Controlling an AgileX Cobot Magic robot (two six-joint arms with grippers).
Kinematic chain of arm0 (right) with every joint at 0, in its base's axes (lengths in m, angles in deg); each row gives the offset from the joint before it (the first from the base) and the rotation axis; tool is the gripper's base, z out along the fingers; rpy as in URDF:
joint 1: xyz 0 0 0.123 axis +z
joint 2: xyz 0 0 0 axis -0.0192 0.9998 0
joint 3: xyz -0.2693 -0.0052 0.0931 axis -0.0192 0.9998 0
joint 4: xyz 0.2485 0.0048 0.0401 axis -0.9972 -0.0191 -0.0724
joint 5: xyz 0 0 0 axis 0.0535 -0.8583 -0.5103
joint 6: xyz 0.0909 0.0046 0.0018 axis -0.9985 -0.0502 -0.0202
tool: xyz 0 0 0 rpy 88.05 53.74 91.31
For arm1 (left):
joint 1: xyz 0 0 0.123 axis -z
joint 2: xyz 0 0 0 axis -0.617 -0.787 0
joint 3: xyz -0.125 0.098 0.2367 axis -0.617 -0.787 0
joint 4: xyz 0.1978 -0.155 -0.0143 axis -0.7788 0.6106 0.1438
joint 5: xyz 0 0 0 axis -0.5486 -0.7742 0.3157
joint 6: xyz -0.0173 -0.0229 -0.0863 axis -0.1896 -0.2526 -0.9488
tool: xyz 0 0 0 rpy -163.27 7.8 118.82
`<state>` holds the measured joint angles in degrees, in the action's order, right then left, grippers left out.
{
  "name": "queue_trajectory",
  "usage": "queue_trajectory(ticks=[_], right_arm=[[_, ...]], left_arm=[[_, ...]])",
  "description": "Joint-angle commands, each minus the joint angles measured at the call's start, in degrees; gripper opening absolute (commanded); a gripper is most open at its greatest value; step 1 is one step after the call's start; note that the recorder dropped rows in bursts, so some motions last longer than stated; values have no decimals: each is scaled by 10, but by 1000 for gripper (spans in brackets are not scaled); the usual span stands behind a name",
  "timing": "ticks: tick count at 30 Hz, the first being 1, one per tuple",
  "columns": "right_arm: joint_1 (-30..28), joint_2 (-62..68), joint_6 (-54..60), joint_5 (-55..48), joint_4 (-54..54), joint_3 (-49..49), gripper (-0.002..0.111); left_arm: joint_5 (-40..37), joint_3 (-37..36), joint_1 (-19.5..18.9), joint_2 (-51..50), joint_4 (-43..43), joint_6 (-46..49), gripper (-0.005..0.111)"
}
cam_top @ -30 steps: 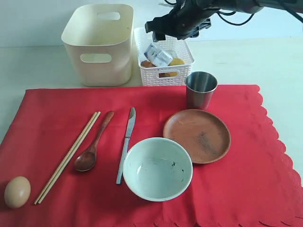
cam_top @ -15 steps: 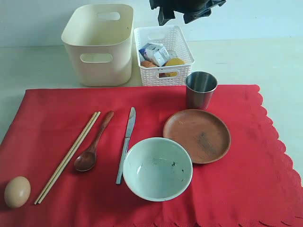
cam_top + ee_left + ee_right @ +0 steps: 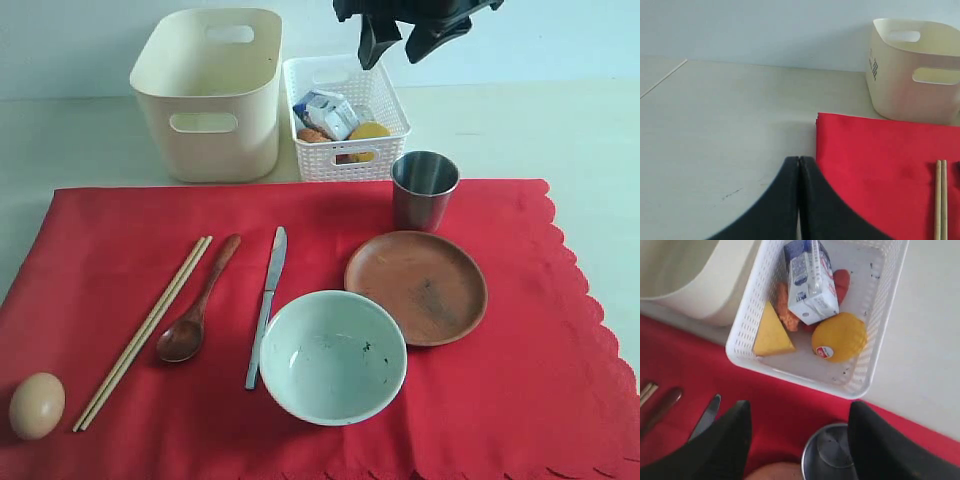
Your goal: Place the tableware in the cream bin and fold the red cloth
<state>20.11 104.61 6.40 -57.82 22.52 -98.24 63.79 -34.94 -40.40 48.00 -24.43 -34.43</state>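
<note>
The red cloth [image 3: 300, 300] lies flat and carries the chopsticks [image 3: 145, 331], dark wooden spoon [image 3: 195, 305], knife [image 3: 266, 302], pale bowl [image 3: 333, 355], brown plate [image 3: 416, 286] and steel cup [image 3: 425, 188]. The cream bin [image 3: 210, 90] stands behind the cloth, with nothing showing inside. My right gripper [image 3: 403, 40] hangs open high above the white basket, nothing between its fingers; its wrist view looks down on the cup [image 3: 832, 455]. My left gripper [image 3: 799, 161] is shut and empty, at the cloth's edge [image 3: 865, 160], out of the exterior view.
A white lattice basket [image 3: 345, 120] beside the bin holds a milk carton [image 3: 810, 277], lemon [image 3: 839, 337], cheese [image 3: 771, 337] and sausage. An egg [image 3: 36, 405] rests on the cloth's near left corner. Bare pale table surrounds the cloth.
The right arm has risen from just over the basket and shifted right; its fingers now hang open at the top of the exterior view. Nothing on the cloth moved.
</note>
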Motion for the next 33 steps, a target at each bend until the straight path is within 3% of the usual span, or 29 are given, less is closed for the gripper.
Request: queue_trajectory(ticks=[1,7,21,33], right_arm=[[-3,-19,20,-24,5,-2,54],[-3,-60,20,-10,30,47,51],[-3,-227,20,135,39,302,51],[-2,-382,81,180,-56,473,51]], left_arm=[[1,-1,0,3,1,0,0],[1,-1,0,3,1,0,0],[1,-1,0,3,1,0,0],[1,-1,0,3,1,0,0]])
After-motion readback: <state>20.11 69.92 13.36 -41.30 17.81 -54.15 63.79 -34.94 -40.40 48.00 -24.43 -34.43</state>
